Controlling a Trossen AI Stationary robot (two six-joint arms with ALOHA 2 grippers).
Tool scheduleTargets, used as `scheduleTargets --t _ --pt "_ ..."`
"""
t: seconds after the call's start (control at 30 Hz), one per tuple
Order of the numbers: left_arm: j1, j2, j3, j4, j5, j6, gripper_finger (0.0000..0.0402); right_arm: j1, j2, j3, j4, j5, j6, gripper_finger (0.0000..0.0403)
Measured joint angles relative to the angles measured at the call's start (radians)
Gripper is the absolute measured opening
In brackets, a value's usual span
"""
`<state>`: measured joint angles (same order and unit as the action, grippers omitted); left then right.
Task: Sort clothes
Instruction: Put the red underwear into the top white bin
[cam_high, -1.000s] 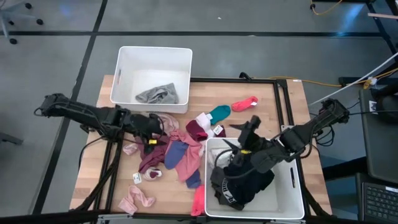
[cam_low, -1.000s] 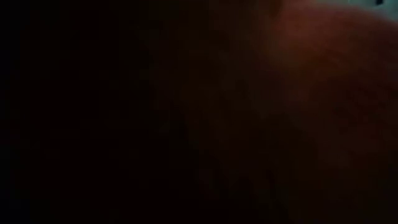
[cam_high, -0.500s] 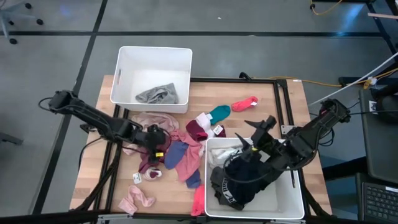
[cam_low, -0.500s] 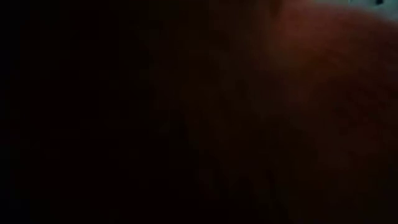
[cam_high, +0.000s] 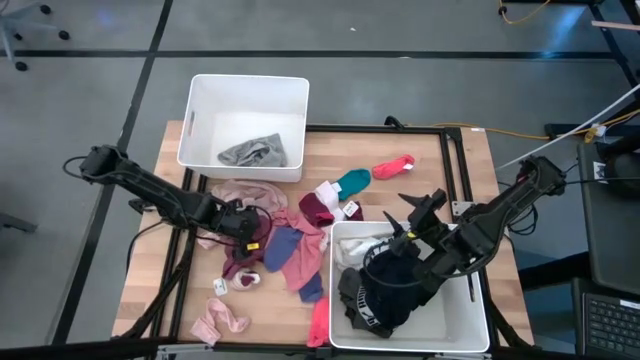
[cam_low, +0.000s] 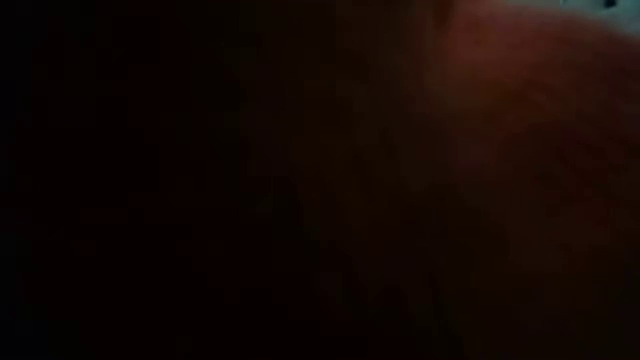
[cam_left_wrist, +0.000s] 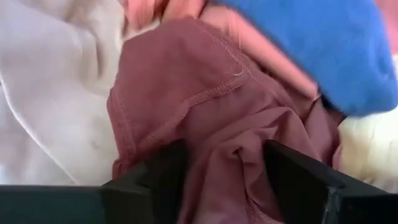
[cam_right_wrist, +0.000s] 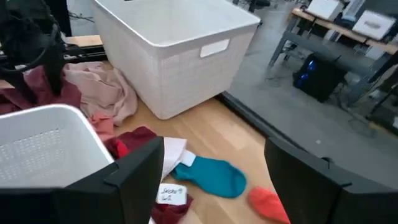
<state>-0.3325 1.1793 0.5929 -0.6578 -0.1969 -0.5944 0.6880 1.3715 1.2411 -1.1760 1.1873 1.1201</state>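
The left hand is spread open around a maroon garment on the counter, while the right hand is held open above a bin.

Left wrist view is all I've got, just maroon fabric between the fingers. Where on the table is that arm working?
Observer: The left gripper is down on the mixed clothes pile at the table's middle, fingers open around a maroon garment.
Operator: Where's the right arm?
Observer: The right gripper hangs open over the near bin, above a black garment.
Operator: Anything sorted in the other bin?
Observer: The far bin holds one grey garment.
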Motion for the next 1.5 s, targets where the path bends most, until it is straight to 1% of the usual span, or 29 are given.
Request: scheduleTargets --t 0.1,0.17,0.27,0.33,0.37,0.43,0.5,0.63,0.77,0.9,1.07,1.13,1.23,1.3,1.4,1.5 --pt "0.000 0.000 -0.017 -0.001 0.024 0.004 0.0175 -0.001 -0.023 -0.052 0.109 -0.043 -0.037 0.0280" --pt "0.000 0.000 -0.017 0.005 0.031 0.004 0.0145 -0.002 -0.030 -0.072 0.178 -0.061 -0.089 0.0280" --pt "0.000 0.000 -0.017 0.035 0.044 0.028 0.0088 -0.003 -0.045 -0.082 0.286 -0.109 -0.186 0.0280" --pt "0.000 0.000 -0.018 0.050 0.050 0.049 0.0046 -0.019 -0.053 -0.087 0.384 -0.167 -0.279 0.0280" --pt "0.000 0.000 -0.018 0.055 0.052 0.055 0.0027 -0.030 -0.053 -0.090 0.427 -0.213 -0.328 0.0280" --pt "0.000 0.000 -0.018 0.056 0.052 0.062 0.0010 -0.059 -0.053 -0.093 0.500 -0.310 -0.429 0.0280" --pt "0.000 0.000 -0.018 0.057 0.052 0.060 0.0013 -0.092 -0.053 -0.093 0.581 -0.382 -0.531 0.0280" --pt "0.000 -0.019 0.018 0.016 0.054 0.054 0.0008 -0.139 -0.054 -0.093 0.699 -0.464 -0.701 0.0280" --pt "-0.002 -0.063 0.093 -0.032 0.078 0.080 0.0006 -0.165 -0.046 -0.092 0.783 -0.482 -0.811 0.0280" --pt "-0.002 -0.107 0.197 -0.104 0.076 0.145 0.0003 -0.181 -0.044 -0.092 0.804 -0.484 -0.843 0.0280" --pt "0.001 -0.164 0.345 -0.165 0.005 0.257 0.0003 -0.187 -0.044 -0.092 0.816 -0.477 -0.849 0.0280" --pt "0.001 -0.185 0.402 -0.169 -0.009 0.320 0.0003 -0.187 -0.044 -0.092 0.817 -0.468 -0.852 0.0280" --pt "0.012 -0.213 0.479 -0.169 -0.062 0.399 0.0004 -0.187 -0.044 -0.092 0.819 -0.464 -0.865 0.0280" --pt "0.026 -0.228 0.528 -0.169 -0.114 0.453 0.0003 -0.187 -0.044 -0.092 0.820 -0.464 -0.870 0.0280" --pt "0.049 -0.246 0.591 -0.142 -0.222 0.537 0.0002 -0.187 -0.044 -0.092 0.821 -0.464 -0.871 0.0280" --pt "0.081 -0.267 0.630 -0.059 -0.316 0.645 0.0005 -0.187 -0.044 -0.092 0.820 -0.464 -0.871 0.0280"
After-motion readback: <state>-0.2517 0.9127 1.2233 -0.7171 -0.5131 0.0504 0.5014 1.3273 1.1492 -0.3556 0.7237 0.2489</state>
